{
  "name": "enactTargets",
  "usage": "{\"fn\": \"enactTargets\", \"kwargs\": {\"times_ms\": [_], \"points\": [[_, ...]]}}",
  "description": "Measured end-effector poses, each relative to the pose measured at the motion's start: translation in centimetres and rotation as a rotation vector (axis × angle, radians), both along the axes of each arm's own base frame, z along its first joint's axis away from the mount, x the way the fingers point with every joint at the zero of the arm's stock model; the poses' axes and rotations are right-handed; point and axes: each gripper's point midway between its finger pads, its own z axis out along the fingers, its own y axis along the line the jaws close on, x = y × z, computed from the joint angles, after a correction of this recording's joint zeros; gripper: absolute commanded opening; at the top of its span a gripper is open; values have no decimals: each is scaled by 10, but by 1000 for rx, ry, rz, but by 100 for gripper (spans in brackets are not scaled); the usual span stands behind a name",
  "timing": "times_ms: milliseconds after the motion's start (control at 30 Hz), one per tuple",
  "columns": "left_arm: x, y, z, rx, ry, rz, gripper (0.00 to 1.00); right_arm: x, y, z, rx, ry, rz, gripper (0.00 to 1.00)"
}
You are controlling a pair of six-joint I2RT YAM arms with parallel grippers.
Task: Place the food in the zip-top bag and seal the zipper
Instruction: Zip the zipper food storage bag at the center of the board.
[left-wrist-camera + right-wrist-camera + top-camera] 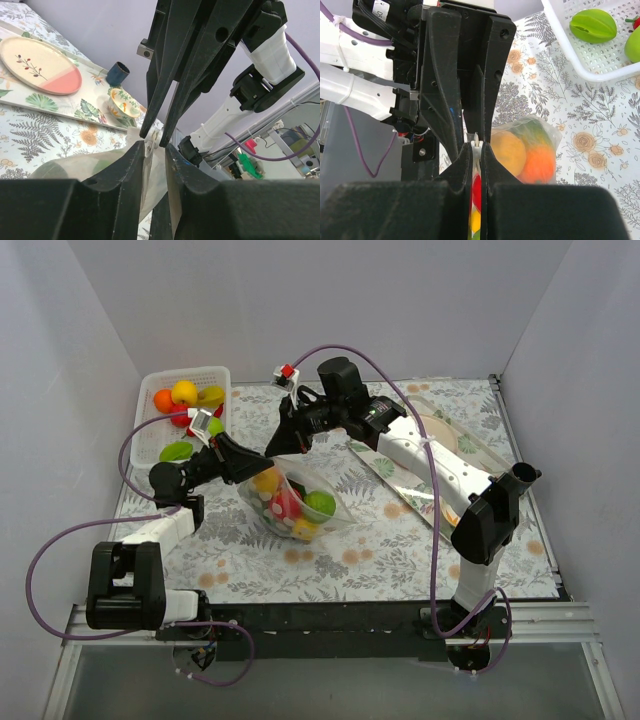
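The clear zip-top bag [292, 504] lies mid-table holding food: yellow, red and green pieces [320, 503]. Both grippers meet at its upper left mouth edge. My left gripper [262, 463] is slightly open around the bag film, which shows between its fingers in the left wrist view [155, 146]. My right gripper [284, 445] is shut on the zipper [477, 142], a white strip at its fingertips. It comes down right above the left fingers [156, 135]. Yellow and orange fruit [527, 155] show through the bag [545, 131] in the right wrist view.
A white slotted basket [185, 373] at the back left holds orange, yellow, red and green fruit [177, 451]. A shiny tray [400, 478] with a round plate [40, 65], a small bowl [125, 102] and a dark cup [117, 73] lies to the right.
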Motion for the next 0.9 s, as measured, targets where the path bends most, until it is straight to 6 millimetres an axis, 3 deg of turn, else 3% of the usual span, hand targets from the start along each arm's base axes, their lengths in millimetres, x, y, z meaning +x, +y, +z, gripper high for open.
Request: {"fn": "enactTargets", "kwargs": {"times_ms": [133, 267, 500, 700, 800, 900], "points": [[0, 0, 0, 2, -7, 1, 24, 0, 0, 0, 0, -1, -1, 1], [1, 0, 0, 7, -20, 4, 13, 1, 0, 0, -1, -2, -3, 1], [2, 0, -1, 18, -50, 11, 8, 2, 0, 0, 1, -4, -7, 1], [3, 0, -2, 19, -49, 12, 10, 5, -1, -2, 5, 2, -12, 1], [3, 0, -3, 18, -47, 13, 19, 5, -3, -2, 11, 7, -19, 1], [3, 1, -3, 18, -49, 14, 20, 8, -8, -1, 14, 8, -31, 1]]}}
